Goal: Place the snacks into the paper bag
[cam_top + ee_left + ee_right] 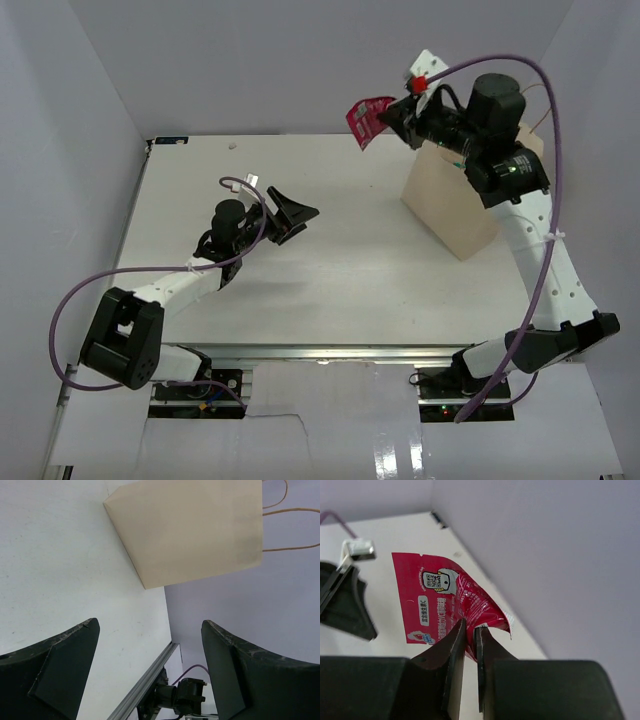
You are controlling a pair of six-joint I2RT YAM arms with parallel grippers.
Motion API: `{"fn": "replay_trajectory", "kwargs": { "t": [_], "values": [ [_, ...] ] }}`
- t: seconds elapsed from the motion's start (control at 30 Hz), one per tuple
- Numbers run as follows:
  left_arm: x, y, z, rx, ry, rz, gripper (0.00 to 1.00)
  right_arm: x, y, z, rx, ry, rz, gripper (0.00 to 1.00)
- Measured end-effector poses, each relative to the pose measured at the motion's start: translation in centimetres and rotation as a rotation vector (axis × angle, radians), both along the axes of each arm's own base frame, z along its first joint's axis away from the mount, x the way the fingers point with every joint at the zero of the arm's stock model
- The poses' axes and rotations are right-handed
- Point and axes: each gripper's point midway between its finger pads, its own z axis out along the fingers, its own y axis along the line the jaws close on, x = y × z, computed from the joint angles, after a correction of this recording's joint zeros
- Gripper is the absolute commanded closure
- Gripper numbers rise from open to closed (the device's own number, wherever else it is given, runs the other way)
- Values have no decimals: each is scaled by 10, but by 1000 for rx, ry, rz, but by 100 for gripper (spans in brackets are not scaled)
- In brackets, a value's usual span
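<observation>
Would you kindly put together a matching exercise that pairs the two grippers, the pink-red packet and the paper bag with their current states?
Column A
1. left gripper
2. right gripper
3. pink-red packet
4. paper bag

Column B
a. beige, resting on the table
b. open, holding nothing
c. pinched by one edge, up in the air
d. shut on a snack

Pairs: 1-b, 2-d, 3-c, 4-a

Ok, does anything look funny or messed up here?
Only the small pink-red square packet: the right gripper pinches it by one edge, so it hangs crumpled in the air. The beige paper bag looks undamaged.
</observation>
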Motion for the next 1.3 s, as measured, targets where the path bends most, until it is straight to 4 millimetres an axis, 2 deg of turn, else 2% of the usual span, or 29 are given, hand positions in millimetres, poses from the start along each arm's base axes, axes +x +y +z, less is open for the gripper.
{"fn": "replay_trajectory", "kwargs": {
  "t": [0.1, 0.17, 0.23, 0.3, 0.37, 0.43, 0.5, 0.6, 0.63, 0.7, 0.73, 0.77, 0.8, 0.83, 0.87, 0.93, 1.0, 1.13, 1.23, 1.3],
  "values": [
    [-1, -1, 0, 6, -9, -15, 7, 7, -29, 62, 54, -152, -110, 92],
    [-2, -1, 1, 10, -16, -19, 6, 18, -59, 86, 77, -215, -206, 92],
    [-3, -2, 1, 14, -24, -25, 7, 35, -98, 93, 87, -232, -324, 92],
    [-4, -2, 2, 17, -32, -30, 7, 57, -142, 87, 90, -213, -450, 92],
    [-4, -2, 4, 18, -39, -33, 7, 79, -183, 71, 82, -171, -560, 92],
    [-5, -2, 4, 19, -43, -38, 7, 95, -216, 43, 70, -105, -650, 92],
    [-5, -2, 4, 23, -48, -42, 7, 104, -235, 8, 51, -28, -705, 92],
    [-7, -3, 4, 30, -58, -54, 7, 110, -247, -45, 21, 93, -743, 84],
    [-7, -3, 3, 34, -63, -59, 7, 110, -251, -62, 11, 135, -751, 64],
    [-8, -3, 3, 45, -77, -71, 6, 108, -255, -89, -4, 207, -760, 35],
    [-8, -4, 3, 53, -85, -75, 6, 107, -256, -99, -13, 232, -759, 16],
    [-8, -4, 3, 61, -92, -79, 5, 105, -255, -106, -20, 254, -753, 7],
    [-8, -4, 4, 73, -101, -82, 5, 102, -256, -110, -29, 269, -747, 0],
    [-7, -4, 4, 85, -112, -85, 5, 101, -256, -111, -30, 274, -743, 10],
    [-6, -3, 5, 97, -122, -88, 4, 100, -255, -110, -35, 272, -737, 10],
    [-5, -3, 9, 120, -152, -92, 4, 97, -252, -102, -28, 274, -725, 10],
    [-3, -3, 16, 143, -191, -97, 3, 93, -249, -79, -14, 251, -715, 10],
    [0, -3, 30, 176, -266, -104, 2, 80, -239, -9, 67, 132, -687, 10],
    [2, -2, 41, 200, -326, -109, 2, 58, -218, 29, 122, 76, -592, 10],
    [2, -1, 49, 214, -368, -108, 2, 44, -200, 47, 145, 53, -524, 10]
  ]
}}
